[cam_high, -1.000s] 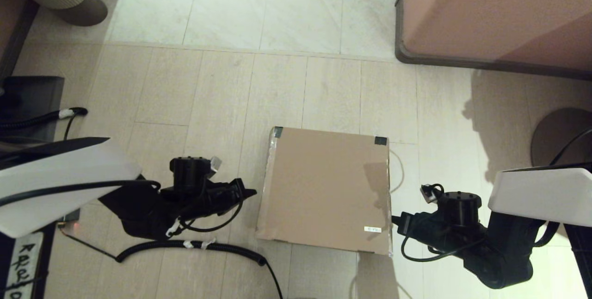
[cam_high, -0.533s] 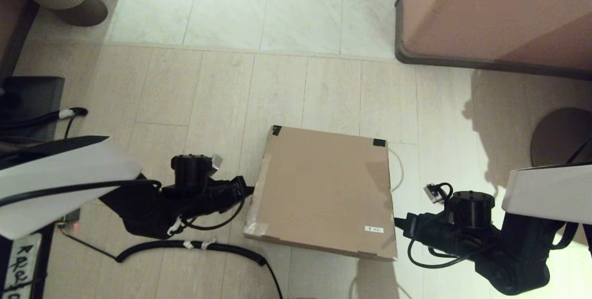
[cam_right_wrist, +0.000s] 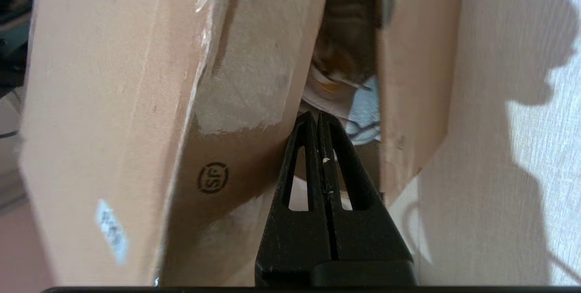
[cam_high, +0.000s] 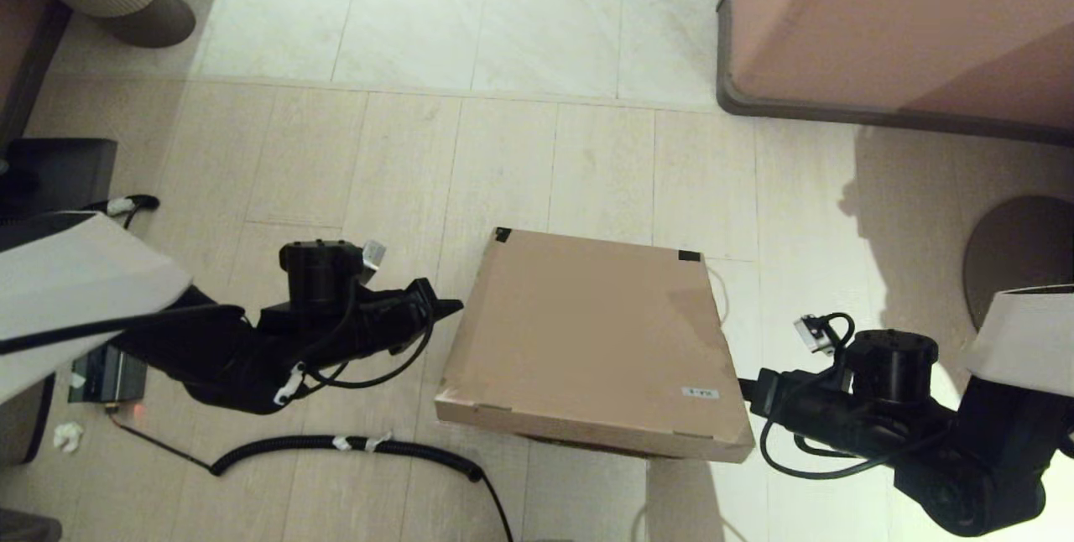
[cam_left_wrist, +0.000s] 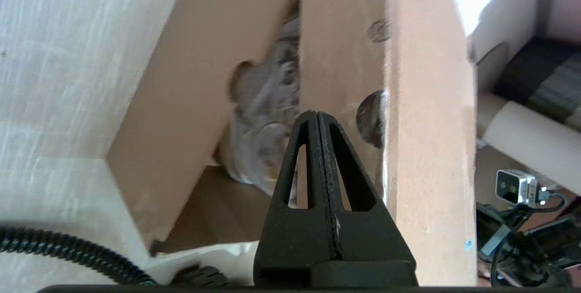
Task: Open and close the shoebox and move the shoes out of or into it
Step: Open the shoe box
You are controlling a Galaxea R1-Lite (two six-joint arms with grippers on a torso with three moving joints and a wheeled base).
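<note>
Meanwhile, the shoebox [cam_high: 591, 341] sat on the floor [cam_high: 503, 148] between the two arms, its lid tilted up at the near edge so a gap showed under it. The left gripper [cam_high: 449, 305] was clenched on the lid's edge, its tip at the box's left side just under the raised lid. The right gripper [cam_high: 748, 391] was likewise clenched on the lid's edge, at the right near corner beside the white sticker [cam_high: 701, 393]. Through the gap, a shoe [cam_left_wrist: 258, 116] lay inside.
</note>
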